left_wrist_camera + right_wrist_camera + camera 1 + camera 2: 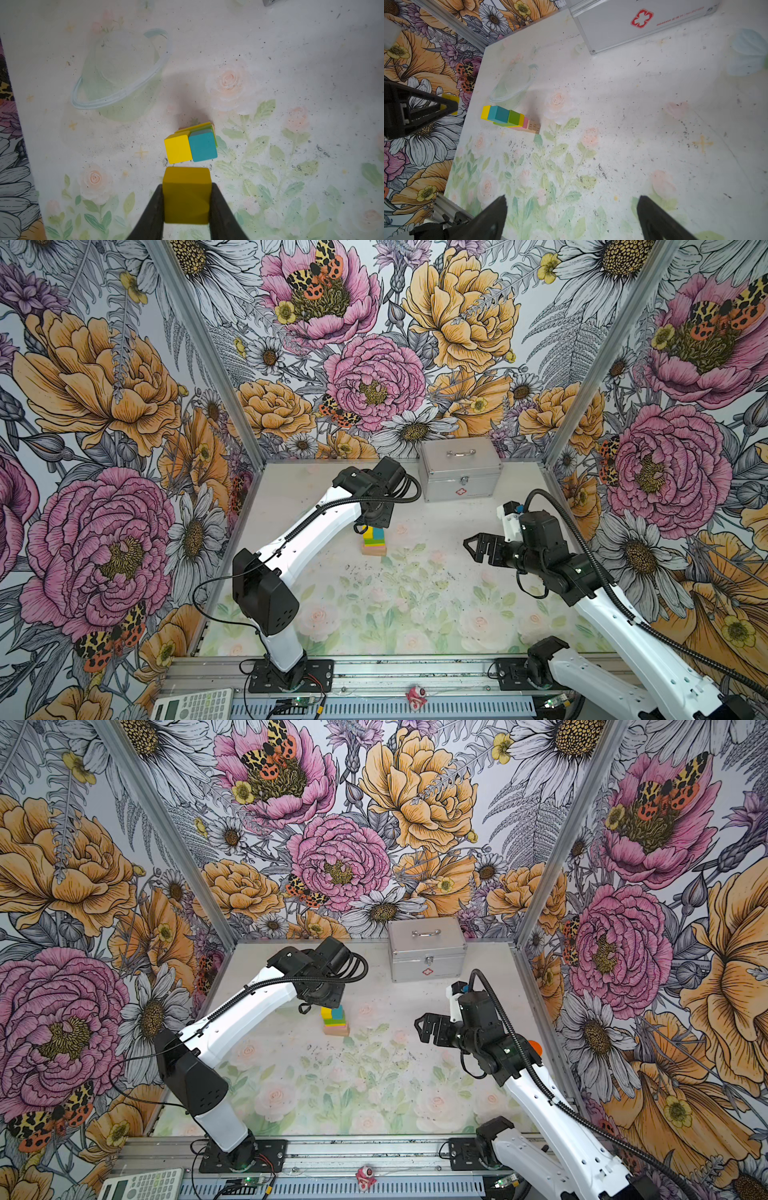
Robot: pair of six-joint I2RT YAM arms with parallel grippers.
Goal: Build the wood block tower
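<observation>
Here the left gripper [187,187] is clamped on a yellow cube [186,199], with its two dark fingers [153,207] pressing the cube's opposite sides. It holds the cube in the air above the tower [191,143], and a gap shows between the two. The right wrist view shows the same thing from the side: the cube [450,99] sits between the black fingertips, clear of the stack [508,119].

The tower stands on the flowered table [415,593], towards the back and left of the middle in both top views [373,541] [335,1020]. It is partly covered by the left arm's wrist. From the bottom up it has:
- tan bars [534,126] with small printed numbers
- a pink slab [525,122]
- a yellow slab [521,119] and a green bar [514,116]
- a teal cube [203,147] and a second yellow cube [178,149] on top, side by side and touching

The upper layers look slightly twisted against the lower ones.

The right gripper [476,547] hangs well apart from the tower on the right — jaws spread wide, nothing between them (its wrist view shows only bare table between the fingertips [500,207]). A silver metal case [459,468] stands shut against the back wall.
</observation>
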